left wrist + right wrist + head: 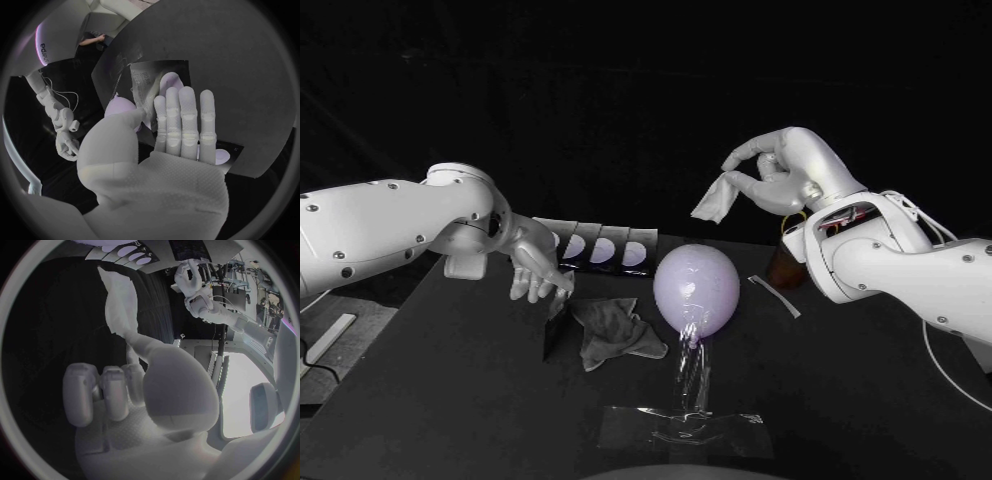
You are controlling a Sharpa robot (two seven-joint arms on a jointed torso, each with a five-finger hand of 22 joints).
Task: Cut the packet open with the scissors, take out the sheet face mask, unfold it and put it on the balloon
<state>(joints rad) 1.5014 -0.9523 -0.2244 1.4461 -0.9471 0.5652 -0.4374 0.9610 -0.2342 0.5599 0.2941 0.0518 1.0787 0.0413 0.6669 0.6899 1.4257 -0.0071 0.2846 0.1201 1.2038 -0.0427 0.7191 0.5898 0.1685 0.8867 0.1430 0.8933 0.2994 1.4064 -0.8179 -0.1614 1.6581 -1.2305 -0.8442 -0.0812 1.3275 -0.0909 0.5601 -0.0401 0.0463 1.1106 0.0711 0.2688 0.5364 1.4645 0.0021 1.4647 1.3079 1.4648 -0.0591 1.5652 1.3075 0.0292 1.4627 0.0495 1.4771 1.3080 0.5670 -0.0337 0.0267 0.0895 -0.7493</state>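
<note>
Your right hand sits mid-view, palm toward you. Thumb and one finger pinch white mask. You see mask standing out past fingertips as long, crumpled, folded strip. Its free end reaches toward row of dark cards with pale ovals. Remaining fingers curled in beside palm, touching nothing. Farther off, your left hand is well apart from mask, fingers loosely spread.
</note>
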